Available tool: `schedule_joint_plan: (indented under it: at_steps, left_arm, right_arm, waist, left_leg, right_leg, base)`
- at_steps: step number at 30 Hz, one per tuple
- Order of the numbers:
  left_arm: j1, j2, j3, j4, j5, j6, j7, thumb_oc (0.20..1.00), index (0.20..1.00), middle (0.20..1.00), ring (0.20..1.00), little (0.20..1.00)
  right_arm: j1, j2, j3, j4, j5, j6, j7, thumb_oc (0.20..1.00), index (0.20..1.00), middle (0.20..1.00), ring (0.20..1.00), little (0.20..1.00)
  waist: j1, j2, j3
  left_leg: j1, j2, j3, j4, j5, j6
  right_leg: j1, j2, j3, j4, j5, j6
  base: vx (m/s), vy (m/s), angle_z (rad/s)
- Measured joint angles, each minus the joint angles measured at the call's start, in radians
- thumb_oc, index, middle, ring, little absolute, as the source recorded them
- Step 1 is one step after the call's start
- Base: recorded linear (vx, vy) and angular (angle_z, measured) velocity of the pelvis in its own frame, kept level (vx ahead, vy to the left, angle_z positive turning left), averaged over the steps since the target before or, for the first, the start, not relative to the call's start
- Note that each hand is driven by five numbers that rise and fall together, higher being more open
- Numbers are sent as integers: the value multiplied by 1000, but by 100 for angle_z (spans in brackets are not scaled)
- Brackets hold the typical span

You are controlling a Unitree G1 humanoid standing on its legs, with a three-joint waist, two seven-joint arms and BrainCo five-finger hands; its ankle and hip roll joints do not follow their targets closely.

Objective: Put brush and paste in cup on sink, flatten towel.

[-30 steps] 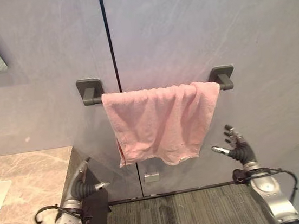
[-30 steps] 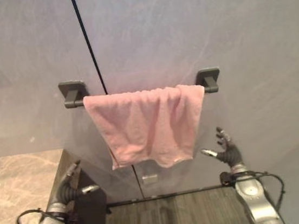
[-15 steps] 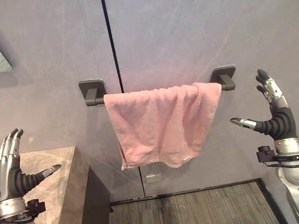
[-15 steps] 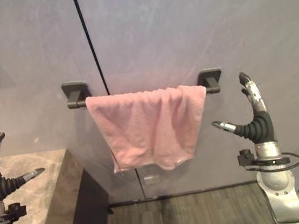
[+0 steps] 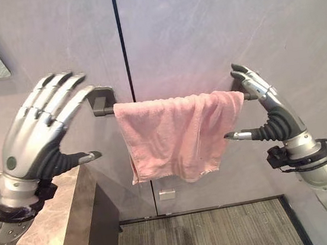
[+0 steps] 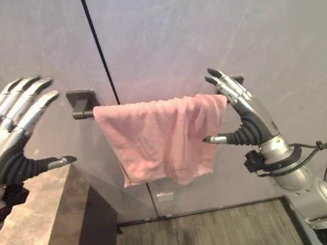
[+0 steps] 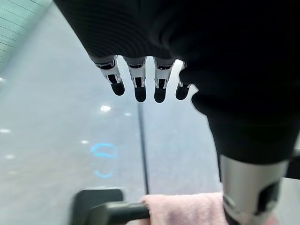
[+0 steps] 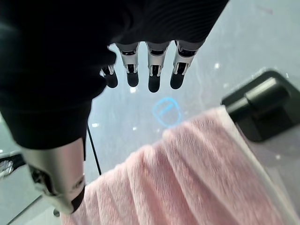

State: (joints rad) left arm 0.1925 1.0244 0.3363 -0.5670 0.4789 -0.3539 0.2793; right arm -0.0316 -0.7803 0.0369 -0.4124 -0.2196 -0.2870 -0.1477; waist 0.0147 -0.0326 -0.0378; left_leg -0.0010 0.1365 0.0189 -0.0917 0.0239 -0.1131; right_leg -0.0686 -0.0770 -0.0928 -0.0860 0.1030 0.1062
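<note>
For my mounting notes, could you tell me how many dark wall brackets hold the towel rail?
2. One bracket sits at the rail's left end, beside the left hand; the other bracket is at the right end, partly hidden behind the right hand. The pink towel hangs between them.

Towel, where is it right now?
The pink towel hangs bunched over the dark wall bar, between the open left hand and the open right hand, nearer the right.

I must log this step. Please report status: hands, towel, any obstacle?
Left hand open, right hand open, both raised beside the bar. Towel hangs bunched on the bar, not held. Nothing in the way.
</note>
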Motion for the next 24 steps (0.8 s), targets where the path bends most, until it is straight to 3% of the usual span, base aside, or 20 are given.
schedule_joint_plan:
  at_steps: [9, 14, 19, 24]
  left_arm:
    - [-71, 65, -165, 104, -23, -2, -103, 1000, 1000, 1000, 1000, 1000]
    - [-75, 72, -172, 190, -46, 24, -111, 1000, 1000, 1000, 1000, 1000]
    - [-77, 80, -165, 185, -47, 23, -104, 1000, 1000, 1000, 1000, 1000]
    - [-91, 134, -164, 188, -47, 23, -101, 1000, 1000, 1000, 1000, 1000]
  right_arm:
    - [-110, -72, 114, 88, -52, 32, 41, 1000, 1000, 1000, 1000, 1000]
    - [-159, -110, 114, 103, -71, 36, 41, 1000, 1000, 1000, 1000, 1000]
    - [-203, -207, 120, 105, -72, 30, 66, 1000, 1000, 1000, 1000, 1000]
    - [-223, -251, 125, 119, -90, 28, 69, 1000, 1000, 1000, 1000, 1000]
  waist:
    - [-4, 6, 11]
    - [-5, 3, 36]
    - [2, 2, 40]
    - [8, 1, 39]
  left_leg:
    - [-6, 0, 21, 0, -3, -2]
    - [-22, -1, 32, 0, -3, -2]
    - [-41, -4, 33, 0, -4, -2]
    - [-56, -3, 32, 0, -3, -3]
  right_leg:
    - [-18, 3, 16, -3, 1, 0]
    - [-40, 4, 27, -1, 8, -2]
    - [-60, 1, 28, -6, 10, -2]
    - [-75, 2, 29, -8, 12, -1]
  base:
    - [1, 4, -6]
    - [-1, 9, -6]
    - [0, 0, 0]
    - [10, -1, 0]
